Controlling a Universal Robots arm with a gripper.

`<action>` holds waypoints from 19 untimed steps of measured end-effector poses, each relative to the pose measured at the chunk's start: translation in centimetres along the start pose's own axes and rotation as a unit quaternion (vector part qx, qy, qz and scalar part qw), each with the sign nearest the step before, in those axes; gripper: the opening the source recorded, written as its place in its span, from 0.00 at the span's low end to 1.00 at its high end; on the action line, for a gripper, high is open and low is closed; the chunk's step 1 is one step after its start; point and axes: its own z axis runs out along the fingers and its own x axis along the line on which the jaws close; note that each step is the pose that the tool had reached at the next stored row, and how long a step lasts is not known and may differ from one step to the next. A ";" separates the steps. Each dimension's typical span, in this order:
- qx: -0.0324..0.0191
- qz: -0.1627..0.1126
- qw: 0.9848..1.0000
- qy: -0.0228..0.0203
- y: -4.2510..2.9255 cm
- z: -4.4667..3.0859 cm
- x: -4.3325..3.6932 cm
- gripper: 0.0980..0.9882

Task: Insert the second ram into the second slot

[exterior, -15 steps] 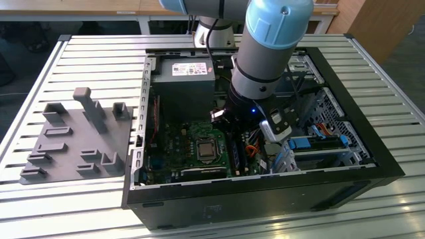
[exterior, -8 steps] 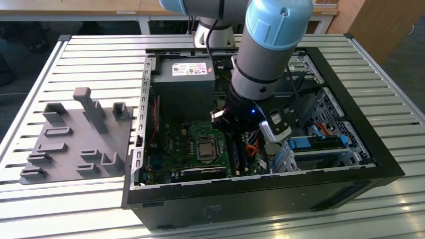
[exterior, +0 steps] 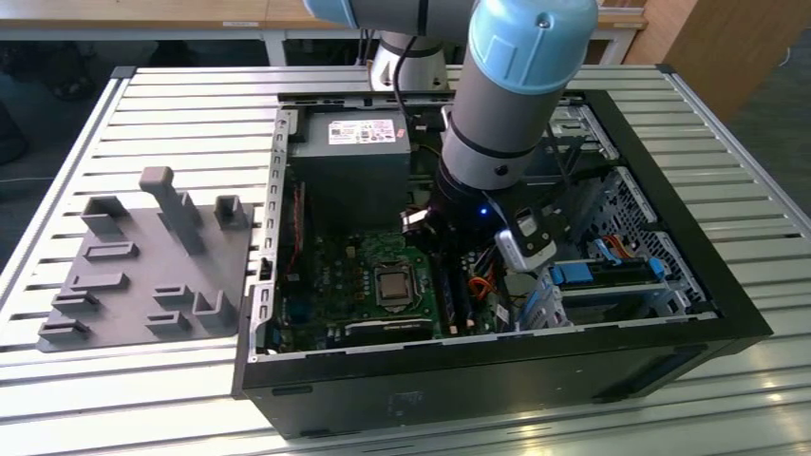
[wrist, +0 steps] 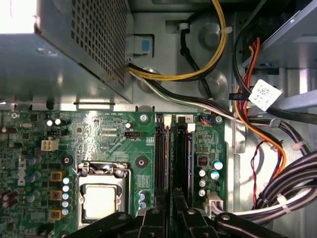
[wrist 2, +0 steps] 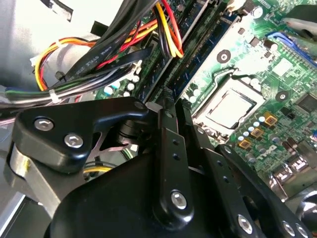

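Dark-blue, thin and flat, the second ram [wrist: 184, 158] stands on edge in a slot of the green motherboard [wrist: 114, 134], right of the CPU socket [wrist: 101, 198]. Its long axis runs near to far, reaching away from just under the gripper [wrist: 168, 215]. That gripper is only slightly open.

**Ram upright in slot right of socket**

Ram [wrist: 184, 158]: long, thin, dark, with a bluish tint along one edge. Standing on edge in the first wrist view, lengthwise in the slot [wrist: 187, 120], parallel to the socket [wrist: 101, 198] side. Slot: the nearer of two parallel dark ones just beside the socket, with a pale clip at its far end. Near end hidden; full seating cannot be told.
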 end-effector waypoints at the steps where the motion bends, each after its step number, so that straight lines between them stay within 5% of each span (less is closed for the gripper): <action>1: 0.000 0.000 1.000 0.000 0.02 -0.32 0.01 0.12; 7: 0.001 0.000 1.000 0.000 0.12 -2.00 0.09 0.12; 13: 0.001 0.000 1.000 0.000 0.12 -2.02 0.09 0.01; 19: 0.001 0.000 1.000 0.000 0.10 -1.57 0.07 0.01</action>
